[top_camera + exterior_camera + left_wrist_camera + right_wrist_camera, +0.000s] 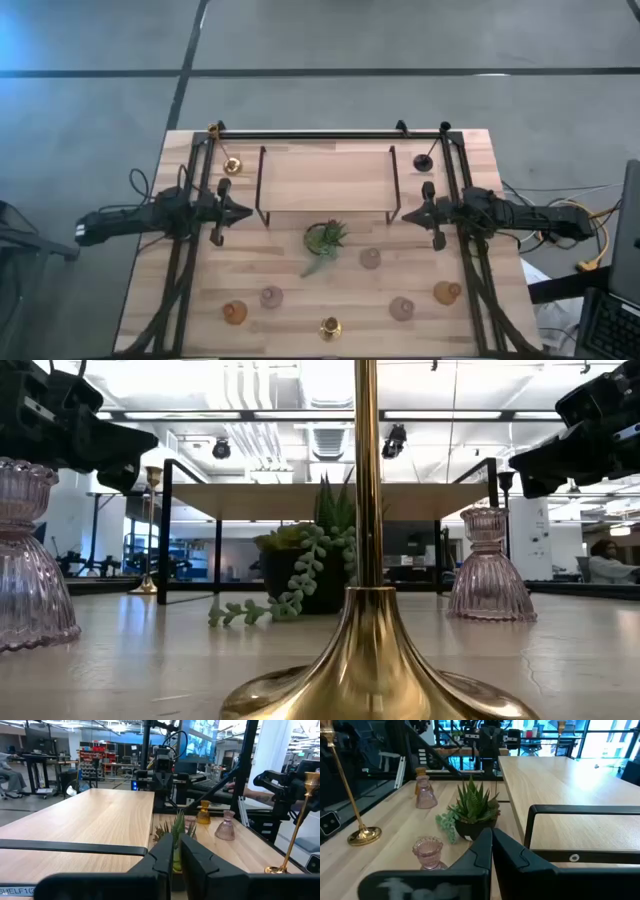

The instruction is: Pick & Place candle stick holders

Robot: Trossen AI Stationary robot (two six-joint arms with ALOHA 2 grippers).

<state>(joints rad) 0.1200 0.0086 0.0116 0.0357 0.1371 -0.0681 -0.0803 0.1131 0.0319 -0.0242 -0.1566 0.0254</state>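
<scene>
Several candle stick holders stand upright on their bases on the wooden table. A brass one (231, 165) is at the far left and a black one (423, 162) at the far right. On the near half stand pink glass ones (371, 259) (271, 297) (402, 308), amber ones (235, 313) (447, 292) and a tall brass one (330, 327) (368, 560). My left gripper (245, 212) (177, 840) hovers shut, level, by the shelf's left leg. My right gripper (405, 214) (491, 834) hovers shut by the right leg. Both point inward and hold nothing.
A wooden shelf on a black frame (325, 170) spans the far middle of the table. A small green potted plant (325, 238) stands between the two grippers, just in front of the shelf. Black rails (190, 270) (470, 280) run along both table sides.
</scene>
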